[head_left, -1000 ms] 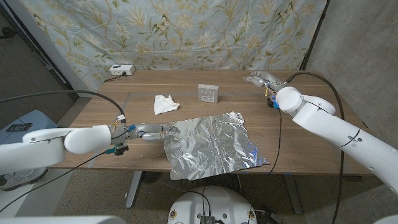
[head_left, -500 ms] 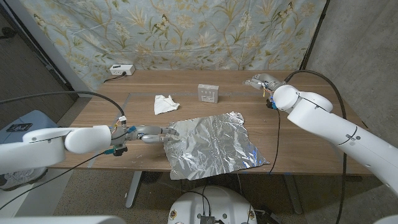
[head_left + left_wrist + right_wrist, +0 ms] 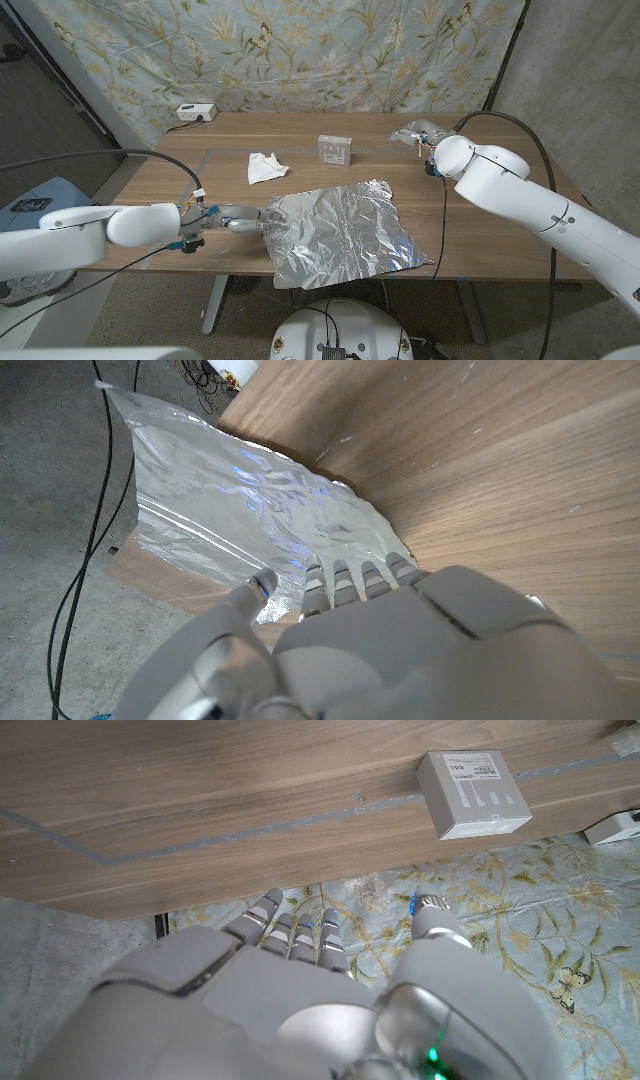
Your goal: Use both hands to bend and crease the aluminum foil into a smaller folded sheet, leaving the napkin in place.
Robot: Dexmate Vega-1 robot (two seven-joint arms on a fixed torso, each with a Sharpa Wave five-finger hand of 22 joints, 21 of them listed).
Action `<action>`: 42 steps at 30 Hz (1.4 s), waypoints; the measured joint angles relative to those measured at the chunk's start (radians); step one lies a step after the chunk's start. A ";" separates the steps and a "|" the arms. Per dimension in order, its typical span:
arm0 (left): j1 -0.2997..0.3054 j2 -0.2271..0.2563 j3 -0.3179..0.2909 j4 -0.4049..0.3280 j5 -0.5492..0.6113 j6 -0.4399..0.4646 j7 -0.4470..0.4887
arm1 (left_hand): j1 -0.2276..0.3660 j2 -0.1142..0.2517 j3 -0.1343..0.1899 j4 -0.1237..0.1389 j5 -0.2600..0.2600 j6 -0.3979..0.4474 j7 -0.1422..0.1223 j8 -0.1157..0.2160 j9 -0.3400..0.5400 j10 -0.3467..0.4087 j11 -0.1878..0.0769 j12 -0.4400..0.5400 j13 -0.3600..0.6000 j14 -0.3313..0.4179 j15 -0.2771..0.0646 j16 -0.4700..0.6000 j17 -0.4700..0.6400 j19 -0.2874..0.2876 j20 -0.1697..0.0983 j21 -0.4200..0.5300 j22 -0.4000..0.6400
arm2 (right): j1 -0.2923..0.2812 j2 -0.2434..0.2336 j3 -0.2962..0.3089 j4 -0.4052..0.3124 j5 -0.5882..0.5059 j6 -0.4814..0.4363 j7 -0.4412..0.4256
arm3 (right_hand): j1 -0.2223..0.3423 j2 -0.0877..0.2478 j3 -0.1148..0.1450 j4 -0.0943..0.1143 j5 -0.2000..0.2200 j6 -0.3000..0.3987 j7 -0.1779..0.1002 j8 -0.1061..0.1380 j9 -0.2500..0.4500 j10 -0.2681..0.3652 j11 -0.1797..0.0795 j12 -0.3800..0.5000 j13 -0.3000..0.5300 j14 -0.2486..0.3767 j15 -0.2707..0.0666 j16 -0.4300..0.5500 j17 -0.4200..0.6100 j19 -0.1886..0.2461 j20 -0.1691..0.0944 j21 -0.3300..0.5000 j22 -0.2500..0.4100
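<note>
Here, aluminum foil (image 3: 342, 234) at fingertips of released left robot hand (image 3: 243, 216).

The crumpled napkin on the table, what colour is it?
White crumpled napkin, best seen in the head view.

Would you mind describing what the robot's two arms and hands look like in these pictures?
Both arms have smooth white rounded shells, each trailed by a black cable. The left robot hand is silver-grey with segmented metallic fingers and a blue-lit thumb tip. The right robot hand looks the same, with a green light glowing near its wrist and small coloured wires there.
</note>
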 measured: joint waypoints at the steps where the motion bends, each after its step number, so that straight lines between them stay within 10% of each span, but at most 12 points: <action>1: -0.006 0.000 0.006 -0.001 0.000 0.002 -0.001 | -0.001 0.001 0.002 0.003 0.000 0.000 0.000 0.000 0.000 -0.004 0.003 0.000 0.000 -0.006 0.001 -0.004 0.000 -0.001 -0.001 0.000 0.000 | 0.000 0.001 -0.001 -0.001 -0.001 -0.003 0.001 | 0.004 -0.004 0.000 0.000 0.000 0.000 0.000 0.000 0.000 0.000 0.000 0.000 0.000 0.000 0.000 0.000 0.000 0.000 0.000 0.000 0.000; 30: -0.116 0.000 0.125 -0.025 0.011 0.068 -0.020 | -0.102 -0.003 0.019 0.019 -0.034 0.083 0.004 0.012 0.005 0.043 -0.012 0.008 0.000 -0.066 0.023 0.000 0.005 -0.062 -0.005 -0.019 0.005 | -0.030 0.014 0.017 -0.014 0.001 0.022 -0.005 | 0.027 -0.007 -0.003 0.014 0.000 -0.005 0.005 0.000 0.000 0.000 0.000 0.000 0.000 -0.006 0.005 0.000 0.000 -0.006 -0.005 0.000 0.000; 42: -0.133 0.000 0.142 -0.026 0.011 0.085 -0.027 | -0.119 -0.002 0.019 0.019 -0.041 0.098 0.009 0.012 0.005 0.051 -0.015 0.012 0.000 -0.066 0.023 0.000 0.004 -0.062 -0.005 -0.019 0.005 | -0.003 0.033 -0.021 -0.016 -0.017 -0.048 -0.010 | 0.074 -0.005 -0.003 0.014 0.000 0.068 0.031 0.019 0.002 0.047 0.023 0.020 0.000 0.024 0.034 0.004 0.000 -0.017 0.039 0.000 0.000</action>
